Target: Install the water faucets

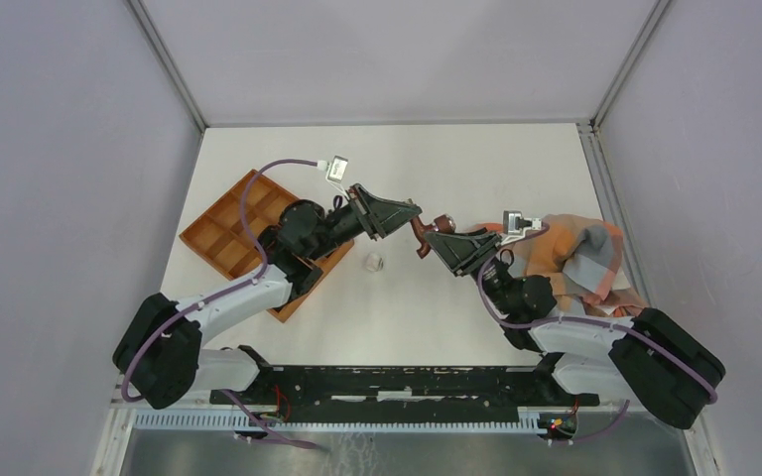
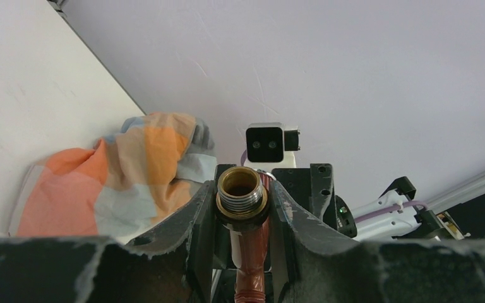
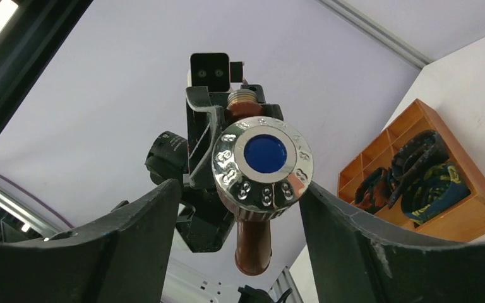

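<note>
My left arm reaches in high over the table, forearm stretched toward the middle and wrist level. The left claw is clamped on the faucet, with the reddish stem pinched between both fingers. The threaded brass end sticks out just past the fingertips.

My right arm comes in from the opposite side, elbow folded, so the two claws meet nose to nose. The right claw stands spread around the silvery knob. Its blue cap faces straight into that palm, with a clear gap on one side.

Behind the right claw lies a checked cloth. Behind the left claw sits the orange-brown tray.
</note>
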Controlling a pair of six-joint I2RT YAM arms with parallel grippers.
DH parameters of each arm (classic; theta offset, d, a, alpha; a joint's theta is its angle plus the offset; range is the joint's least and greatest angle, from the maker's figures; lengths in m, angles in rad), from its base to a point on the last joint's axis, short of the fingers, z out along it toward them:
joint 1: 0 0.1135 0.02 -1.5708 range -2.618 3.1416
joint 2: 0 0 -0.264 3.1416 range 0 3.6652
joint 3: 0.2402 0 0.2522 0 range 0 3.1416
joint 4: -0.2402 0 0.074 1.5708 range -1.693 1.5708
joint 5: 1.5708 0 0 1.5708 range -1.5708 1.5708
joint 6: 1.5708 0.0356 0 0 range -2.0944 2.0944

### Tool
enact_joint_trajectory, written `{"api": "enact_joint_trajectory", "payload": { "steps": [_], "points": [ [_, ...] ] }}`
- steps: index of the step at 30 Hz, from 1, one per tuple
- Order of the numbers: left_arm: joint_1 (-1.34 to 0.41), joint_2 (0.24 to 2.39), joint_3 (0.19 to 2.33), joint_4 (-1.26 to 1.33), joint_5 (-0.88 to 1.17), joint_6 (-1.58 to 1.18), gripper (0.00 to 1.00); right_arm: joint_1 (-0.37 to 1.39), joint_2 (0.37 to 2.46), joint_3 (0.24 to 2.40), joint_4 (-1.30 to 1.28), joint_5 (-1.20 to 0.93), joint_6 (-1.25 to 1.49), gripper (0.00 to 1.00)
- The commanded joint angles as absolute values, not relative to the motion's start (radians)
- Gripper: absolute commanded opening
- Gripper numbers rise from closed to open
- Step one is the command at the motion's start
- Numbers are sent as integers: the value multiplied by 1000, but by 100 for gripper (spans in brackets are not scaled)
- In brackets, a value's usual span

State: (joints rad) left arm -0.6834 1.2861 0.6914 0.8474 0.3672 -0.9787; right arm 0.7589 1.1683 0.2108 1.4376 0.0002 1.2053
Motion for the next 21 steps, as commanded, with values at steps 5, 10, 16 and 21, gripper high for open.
{"api": "enact_joint_trajectory", "payload": {
  "steps": [5, 10, 16, 21],
  "points": [
    [-697, 1249, 687, 918, 354, -1010, 2, 779, 1224, 247, 1597, -26, 1235, 37],
    [-696, 1245, 678, 908, 343, -1011, 2, 779, 1233, 240, 1611, -14, 1238, 2],
    [-694, 1213, 704, 760, 334, -974, 49, 767, 1134, 192, 1506, 10, 1139, 0],
    [-676, 1108, 801, 369, 302, -782, 99, 670, 964, 226, 1150, -200, 971, 0]
  ]
}}
